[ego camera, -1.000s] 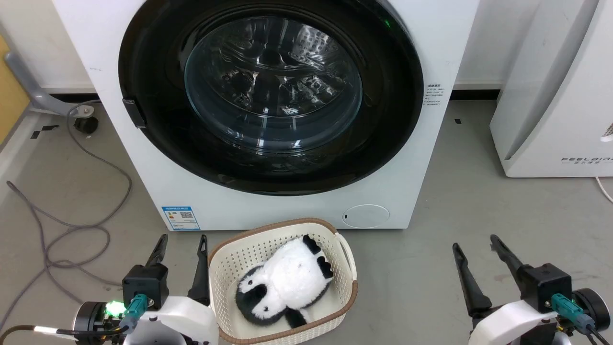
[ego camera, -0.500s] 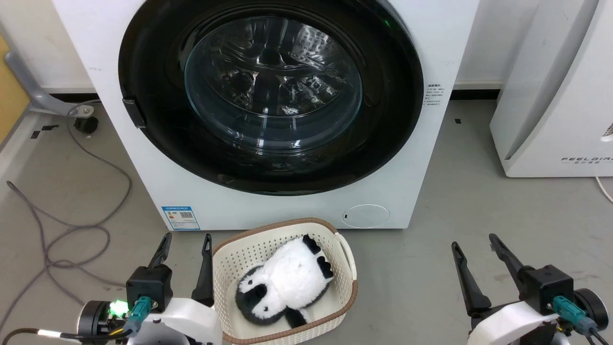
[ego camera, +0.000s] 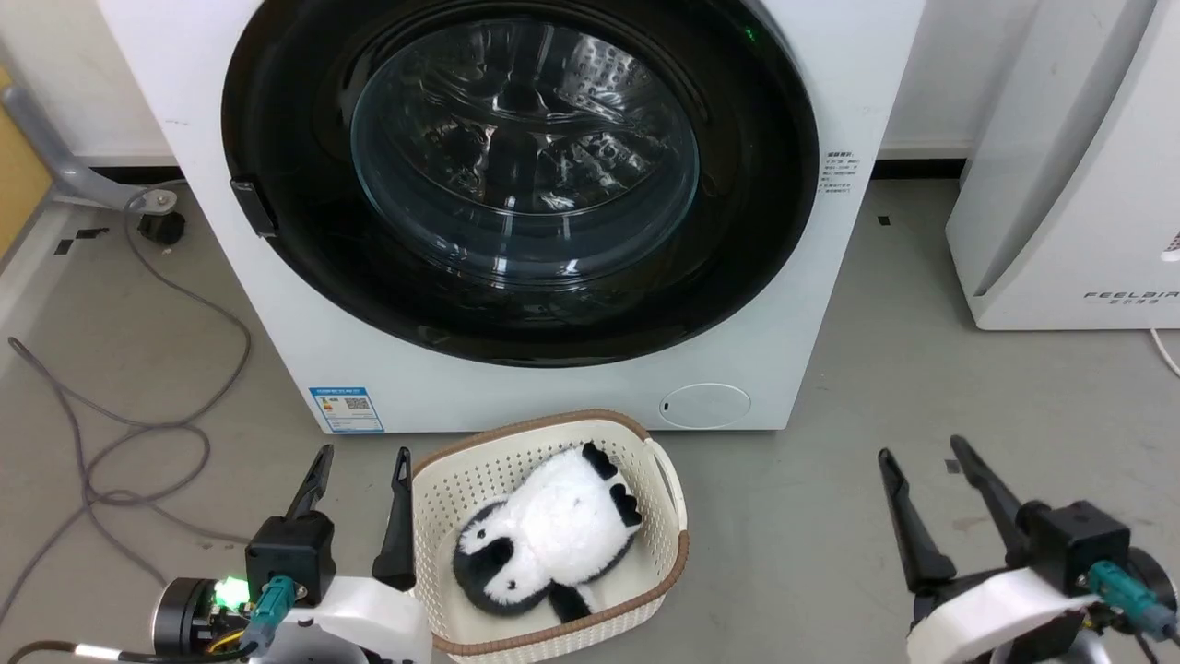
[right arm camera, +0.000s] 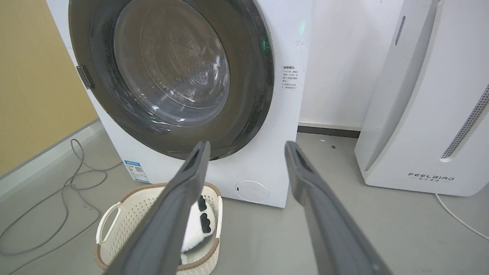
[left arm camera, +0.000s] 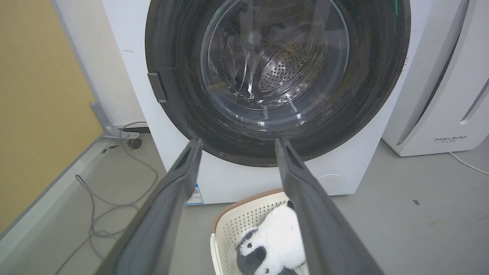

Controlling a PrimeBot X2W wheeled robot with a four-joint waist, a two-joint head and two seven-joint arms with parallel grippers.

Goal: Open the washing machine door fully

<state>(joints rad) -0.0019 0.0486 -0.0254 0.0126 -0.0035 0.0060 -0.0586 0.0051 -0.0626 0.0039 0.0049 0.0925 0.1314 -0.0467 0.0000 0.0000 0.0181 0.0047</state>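
left gripper [ego camera: 362,454]: fingers spread apart, empty, hovering low over the floor.
right gripper [ego camera: 922,448]: fingers apart too, empty, well off to the right of the left gripper.
basket [ego camera: 544,420]: just right of the left gripper, between the two grippers; penguin toy [ego camera: 562,526] lying in it.
washing machine [ego camera: 553,397]: ahead of both grippers, beyond the basket.
washing machine door [ego camera: 737,231]: shut flush on the machine front, ahead of and above both sets of fingertips, untouched.
handling: likely rigid, fairly heavy, swings on a hinge; glossy face and glass bowl look slippery, no grip there.
hold point: small black tab [ego camera: 253,207] on the door rim, ahead and left of the left gripper; probably pinch or hook there, pull outward.
vs earlier: whole head view shifted slightly, so camera moved; door shut as before, both grippers spread as before, basket unmoved by the machine.
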